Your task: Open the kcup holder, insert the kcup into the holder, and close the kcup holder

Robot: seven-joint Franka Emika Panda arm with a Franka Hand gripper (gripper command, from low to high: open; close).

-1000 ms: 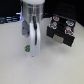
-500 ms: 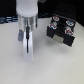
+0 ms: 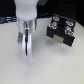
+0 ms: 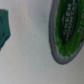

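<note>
White desk [image 3: 15, 65] fills my exterior view. I see my hand [image 3: 26, 50] pointing down at it, fingers low, but I cannot tell whether they are spread or pinching. Off to the hand's side toward the exterior view's right sits the kcup holder [image 3: 61, 31], well apart. My wrist view shows a green-topped kcup [image 4: 68, 29] close under the hand.

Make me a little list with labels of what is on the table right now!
arm: white, reaching down over the table
gripper: low, near the tabletop; open or shut unclear
kcup holder: black box at the exterior view's right, pods with red-and-white tops inside
kcup: green top, close to the wrist camera, blurred
</note>
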